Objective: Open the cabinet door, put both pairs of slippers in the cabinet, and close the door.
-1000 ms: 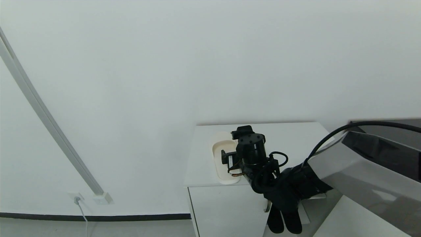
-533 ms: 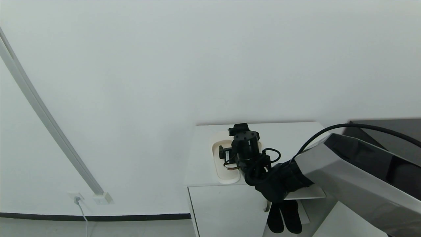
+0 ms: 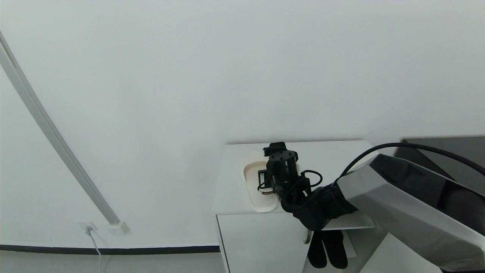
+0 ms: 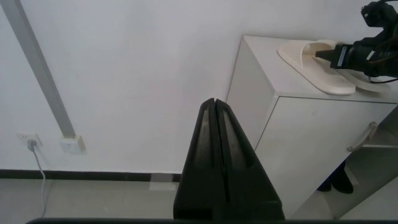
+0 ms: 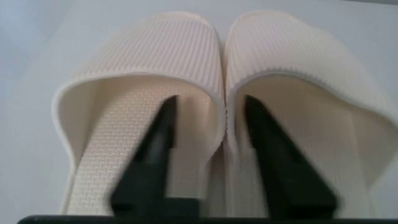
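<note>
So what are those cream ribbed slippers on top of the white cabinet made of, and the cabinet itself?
The cream slippers look like soft moulded foam or rubber with a matte finish: fine ribbed texture, thick rounded edges. The white cabinet looks like painted or laminated board, smooth and flat with crisp edges; I can't tell which.

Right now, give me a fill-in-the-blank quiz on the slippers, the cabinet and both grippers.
1. The cream slippers lie on ___ of the white cabinet.
2. The second pair of slippers, inside the cabinet, is ___ in colour.
3. The right gripper, with one finger in each cream slipper, is ___.
4. The left gripper, holding nothing, is ___.

Missing words: top; black; closing; shut.
</note>
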Robot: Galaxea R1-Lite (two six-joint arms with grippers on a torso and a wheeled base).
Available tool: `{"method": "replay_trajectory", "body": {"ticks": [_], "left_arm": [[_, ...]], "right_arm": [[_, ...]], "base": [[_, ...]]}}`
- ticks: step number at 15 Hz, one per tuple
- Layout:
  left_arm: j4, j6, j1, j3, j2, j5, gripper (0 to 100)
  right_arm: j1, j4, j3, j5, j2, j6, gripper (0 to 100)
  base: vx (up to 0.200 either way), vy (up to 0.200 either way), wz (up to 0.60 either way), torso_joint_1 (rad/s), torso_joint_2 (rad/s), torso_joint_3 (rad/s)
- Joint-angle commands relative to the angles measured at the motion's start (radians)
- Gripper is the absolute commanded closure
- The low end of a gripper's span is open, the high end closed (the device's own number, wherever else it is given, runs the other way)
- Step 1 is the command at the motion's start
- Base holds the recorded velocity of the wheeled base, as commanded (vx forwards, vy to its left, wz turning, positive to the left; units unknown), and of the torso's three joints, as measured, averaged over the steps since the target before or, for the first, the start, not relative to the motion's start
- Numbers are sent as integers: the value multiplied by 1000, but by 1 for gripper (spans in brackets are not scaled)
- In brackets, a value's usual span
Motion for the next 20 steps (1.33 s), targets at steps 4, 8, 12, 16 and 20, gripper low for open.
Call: {"method": "replay_trajectory", "body": {"ticks": [4, 8, 12, 16, 20], "left_arm": [[0, 0, 1, 0, 1, -1, 100], [0, 0, 1, 0, 1, 1, 100], [-1, -3, 1, 0, 1, 1, 100], [-1, -3, 1, 0, 1, 1, 100], [0, 0, 1, 0, 1, -1, 100]], "right_arm": [[18, -17, 136, 23, -131, -15, 100], [33, -142, 466, 184, -415, -124, 100], [54, -139, 785, 348, -696, -129, 100], [116, -127, 909, 366, -818, -124, 100], [143, -124, 908, 368, -791, -121, 100]], "base": [[0, 0, 0, 0, 0, 0], [0, 0, 0, 0, 0, 0], [0, 0, 0, 0, 0, 0], [0, 0, 0, 0, 0, 0], [0, 0, 0, 0, 0, 0]]}}
